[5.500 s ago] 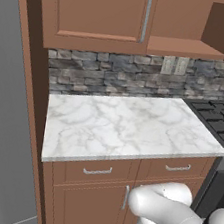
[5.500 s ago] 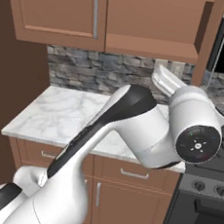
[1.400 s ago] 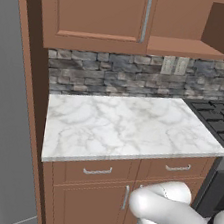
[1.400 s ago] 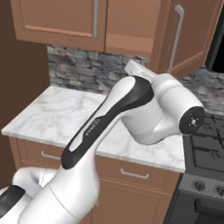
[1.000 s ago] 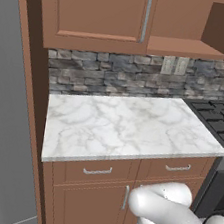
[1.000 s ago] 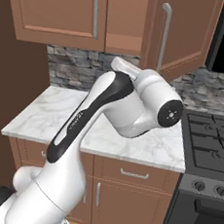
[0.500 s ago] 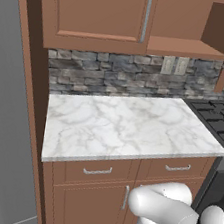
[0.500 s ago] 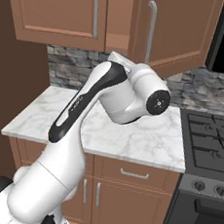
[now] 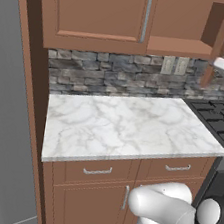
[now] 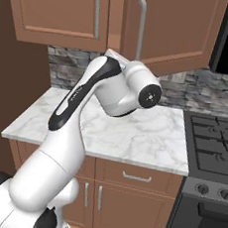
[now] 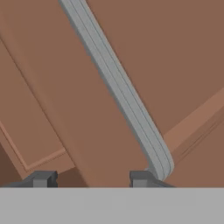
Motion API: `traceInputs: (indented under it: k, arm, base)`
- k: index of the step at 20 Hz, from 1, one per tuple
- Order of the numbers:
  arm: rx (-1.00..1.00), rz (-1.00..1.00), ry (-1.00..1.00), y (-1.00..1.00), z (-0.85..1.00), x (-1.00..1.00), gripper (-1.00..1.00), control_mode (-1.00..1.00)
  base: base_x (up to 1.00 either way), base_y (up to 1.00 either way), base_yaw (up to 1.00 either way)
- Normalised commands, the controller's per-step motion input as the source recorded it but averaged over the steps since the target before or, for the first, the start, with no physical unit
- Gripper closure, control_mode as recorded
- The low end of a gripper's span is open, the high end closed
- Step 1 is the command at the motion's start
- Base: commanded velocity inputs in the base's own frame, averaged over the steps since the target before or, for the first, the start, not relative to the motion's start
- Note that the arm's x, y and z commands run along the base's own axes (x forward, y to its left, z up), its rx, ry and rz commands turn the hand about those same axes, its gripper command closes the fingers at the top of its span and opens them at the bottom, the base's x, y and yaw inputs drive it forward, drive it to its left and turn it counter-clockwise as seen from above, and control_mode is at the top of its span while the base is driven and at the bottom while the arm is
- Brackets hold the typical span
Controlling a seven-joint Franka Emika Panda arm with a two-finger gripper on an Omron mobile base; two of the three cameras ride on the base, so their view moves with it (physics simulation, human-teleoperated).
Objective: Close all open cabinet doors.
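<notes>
Up close, the gripper (image 11: 92,177) has its fingers spread apart, though a grip on anything cannot be told; the silver bar handle (image 11: 118,89) runs from 11 o'clock down to its right fingertip; the open cabinet door (image 10: 179,30) hangs ajar above the marble counter (image 10: 134,133).

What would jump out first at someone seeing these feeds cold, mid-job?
The big white arm arching over the marble counter, its hand pressed up under the wall cabinets. Next, the right cabinet door standing ajar at an angle beside the shut left cabinet door, with the shelf behind it exposed in the left base view. In the hand view, the gripper sits right against that door, its silver bar handle running diagonally past.
</notes>
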Motion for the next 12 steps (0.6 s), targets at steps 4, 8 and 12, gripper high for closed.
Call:
traceInputs:
  k: [4, 8, 12]
  arm:
    - [0.0, 0.0, 0.0, 0.0, 0.0, 0.37, -1.0, -1.0]
    - [0.0, 0.0, 0.0, 0.0, 0.0, 0.24, -1.0, -1.0]
    - [0.0, 0.0, 0.0, 0.0, 0.0, 0.29, -1.0, -1.0]
  base:
    - [0.0, 0.0, 0.0]
    - [0.0, 0.0, 0.0]
    - [0.0, 0.0, 0.0]
